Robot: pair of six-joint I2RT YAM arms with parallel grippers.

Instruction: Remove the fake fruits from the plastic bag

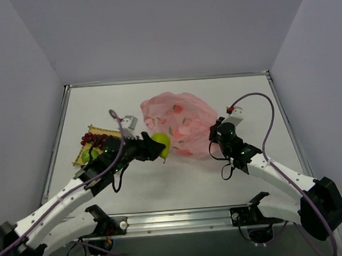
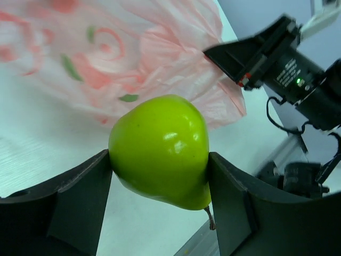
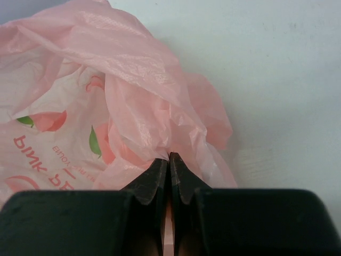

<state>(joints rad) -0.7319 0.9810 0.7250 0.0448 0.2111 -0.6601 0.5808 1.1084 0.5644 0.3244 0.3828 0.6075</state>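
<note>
Two claws at work: the left claw (image 1: 153, 146) stands partly open, its jaws pressed on either side of the yellow-green pear (image 1: 161, 144), stem toward 6 o'clock. The pear is outside the pink plastic bag (image 1: 179, 121), just beside its 8 o'clock edge. The right claw (image 1: 217, 138), at the bag's 4 o'clock, is fully closed, pinching a fold of the thin film. Over at 9 o'clock on the desk (image 1: 100, 103), the dark red grapes (image 1: 95, 136) lie on the yellow mat (image 1: 79, 159), well apart from the bag.
</note>
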